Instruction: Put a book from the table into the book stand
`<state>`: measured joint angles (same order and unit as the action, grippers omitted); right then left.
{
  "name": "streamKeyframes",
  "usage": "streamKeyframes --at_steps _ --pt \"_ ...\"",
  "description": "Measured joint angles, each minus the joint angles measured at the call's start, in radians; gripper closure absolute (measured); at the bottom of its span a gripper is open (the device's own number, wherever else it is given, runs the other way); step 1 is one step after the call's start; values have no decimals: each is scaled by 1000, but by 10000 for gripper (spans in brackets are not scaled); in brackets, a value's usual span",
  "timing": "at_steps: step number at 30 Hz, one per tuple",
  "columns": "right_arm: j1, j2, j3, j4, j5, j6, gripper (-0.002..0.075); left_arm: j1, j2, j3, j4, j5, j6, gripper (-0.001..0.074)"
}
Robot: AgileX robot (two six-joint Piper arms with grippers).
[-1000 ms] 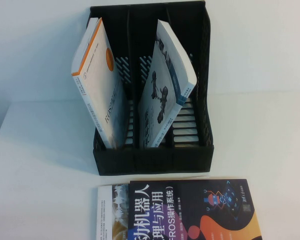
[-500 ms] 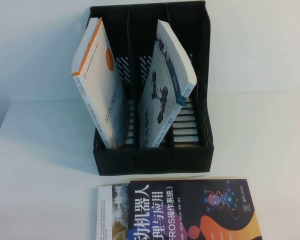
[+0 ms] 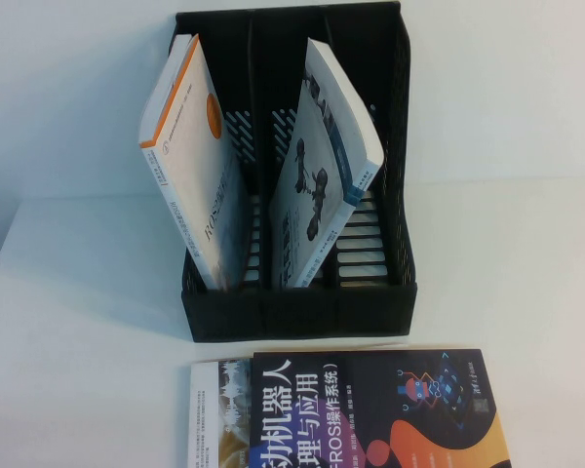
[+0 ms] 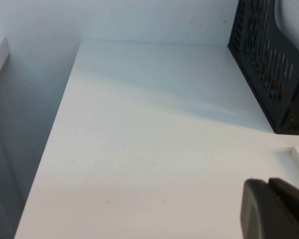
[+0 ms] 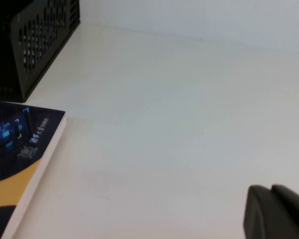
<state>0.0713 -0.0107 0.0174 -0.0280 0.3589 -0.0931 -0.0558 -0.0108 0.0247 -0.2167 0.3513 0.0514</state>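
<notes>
The dark navy book (image 3: 370, 409) with the big white Chinese title and orange swirl lies flat on the white table (image 3: 78, 292), just in front of the black book stand (image 3: 292, 175). Neither gripper shows in the high view. In the left wrist view my left gripper (image 4: 269, 183) is shut and empty above bare table, left of the stand (image 4: 269, 64). In the right wrist view my right gripper (image 5: 271, 190) is shut and empty above bare table, right of the book (image 5: 15, 149) and the stand (image 5: 35, 45).
A white book with an orange spine (image 3: 190, 166) leans in the stand's left compartment. A white book with a grey photo (image 3: 322, 175) leans in the middle one. The right compartment (image 3: 375, 224) holds nothing. The table's left edge (image 4: 65, 99) drops off beside the left arm.
</notes>
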Motion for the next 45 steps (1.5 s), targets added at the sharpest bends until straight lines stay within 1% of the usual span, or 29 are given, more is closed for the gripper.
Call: streamKeyframes --at_steps 23,45 --pt "0 0 0 0 0 0 728 0 0 0 0 0 0 738" --pt "0 0 0 2 0 0 728 0 0 0 41 0 0 738"
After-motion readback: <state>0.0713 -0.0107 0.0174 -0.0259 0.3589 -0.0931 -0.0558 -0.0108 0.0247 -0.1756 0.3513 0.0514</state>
